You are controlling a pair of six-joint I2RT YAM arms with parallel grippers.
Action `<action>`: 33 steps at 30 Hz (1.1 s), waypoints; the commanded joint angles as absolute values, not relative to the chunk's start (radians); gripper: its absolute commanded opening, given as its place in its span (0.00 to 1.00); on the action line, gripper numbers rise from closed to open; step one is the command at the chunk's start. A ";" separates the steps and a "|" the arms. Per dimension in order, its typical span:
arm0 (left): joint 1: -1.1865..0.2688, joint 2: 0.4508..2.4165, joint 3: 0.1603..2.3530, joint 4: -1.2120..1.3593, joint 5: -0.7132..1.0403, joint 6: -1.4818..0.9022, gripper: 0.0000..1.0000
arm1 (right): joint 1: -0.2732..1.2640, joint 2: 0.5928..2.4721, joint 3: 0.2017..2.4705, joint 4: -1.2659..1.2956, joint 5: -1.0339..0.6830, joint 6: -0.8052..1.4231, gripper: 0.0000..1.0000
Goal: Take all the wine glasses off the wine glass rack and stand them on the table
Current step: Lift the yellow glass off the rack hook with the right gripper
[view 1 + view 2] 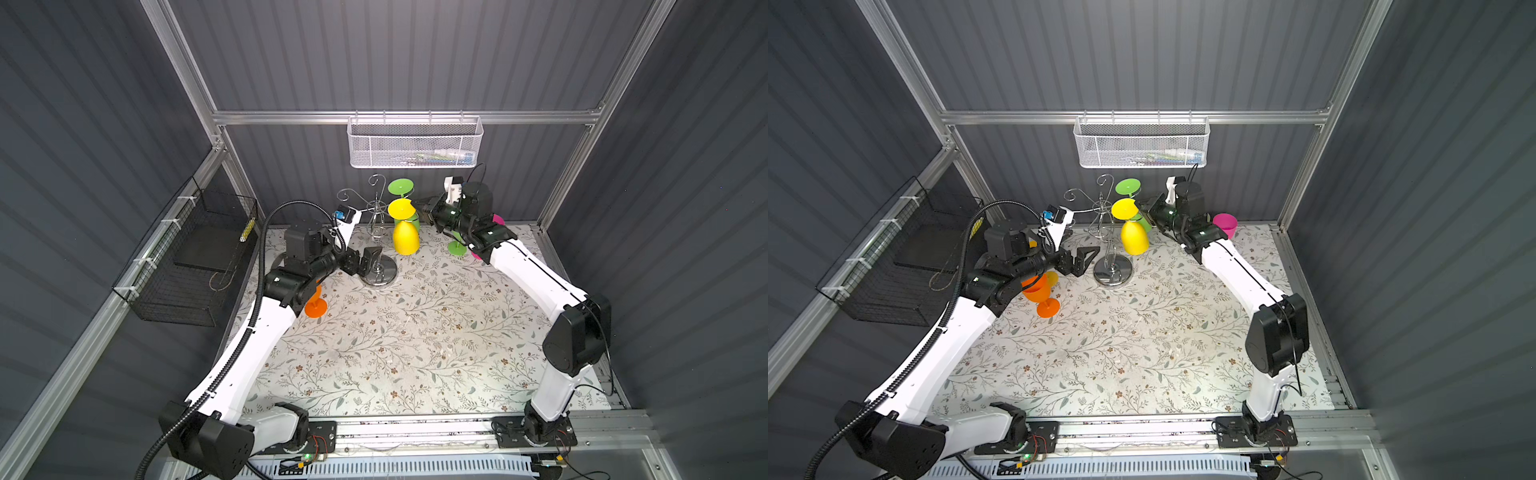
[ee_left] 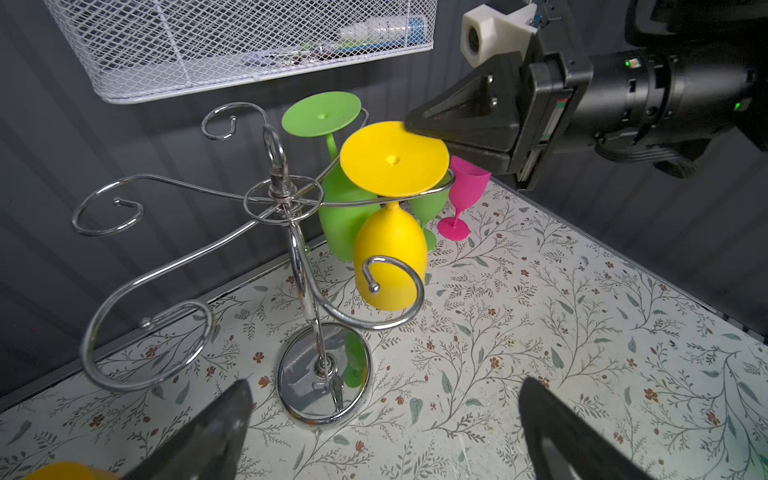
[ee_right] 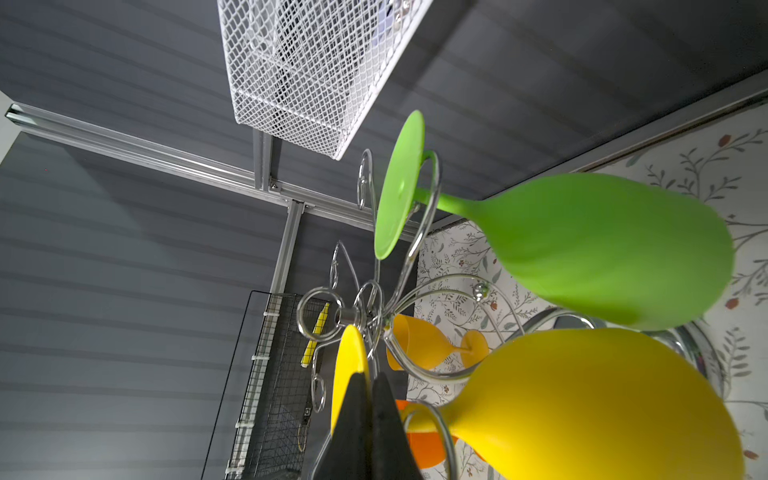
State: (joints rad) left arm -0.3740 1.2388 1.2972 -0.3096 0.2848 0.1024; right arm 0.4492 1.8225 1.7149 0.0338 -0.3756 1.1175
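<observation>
The wine glass rack [image 1: 379,272] [image 1: 1112,272] [image 2: 322,374] is a chrome wire stand on a round shiny base, at the back of the table in both top views. A yellow wine glass [image 1: 406,239] [image 1: 1133,239] [image 2: 390,266] [image 3: 582,407] hangs upside down from one curled arm. My right gripper [image 1: 417,203] [image 1: 1145,206] [image 3: 368,390] is shut on the rim of its foot disc [image 2: 395,158]. A green wine glass [image 1: 401,186] [image 2: 322,113] [image 3: 602,249] hangs from the arm behind. My left gripper [image 1: 1086,258] [image 2: 385,384] is open and empty, high beside the rack.
A white mesh basket [image 1: 415,143] hangs on the back wall above the rack. A black wire basket [image 1: 187,266] is on the left wall. On the table stand a pink glass [image 1: 1225,224], another green glass [image 1: 457,248] and an orange glass [image 1: 1040,293] under my left arm.
</observation>
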 commanded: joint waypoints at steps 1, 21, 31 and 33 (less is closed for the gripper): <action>-0.379 1.224 1.287 -0.302 0.281 0.121 1.00 | 0.438 1.842 1.763 0.047 -0.356 1.106 0.00; -0.379 1.240 1.283 -0.301 0.282 0.120 1.00 | 0.340 1.716 1.610 0.126 -0.364 1.138 0.00; -0.382 1.241 1.313 -0.314 0.275 0.087 1.00 | 0.268 1.479 1.370 0.104 -0.367 1.057 0.00; -0.382 1.246 1.338 -0.332 0.260 0.068 1.00 | 0.262 1.424 1.319 0.082 -0.361 1.018 0.00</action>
State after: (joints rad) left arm -0.3782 1.2392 1.2949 -0.3145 0.2771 0.0937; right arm 0.2703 1.4822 1.3636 0.0849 -0.3622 1.0843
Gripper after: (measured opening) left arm 0.997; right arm 0.050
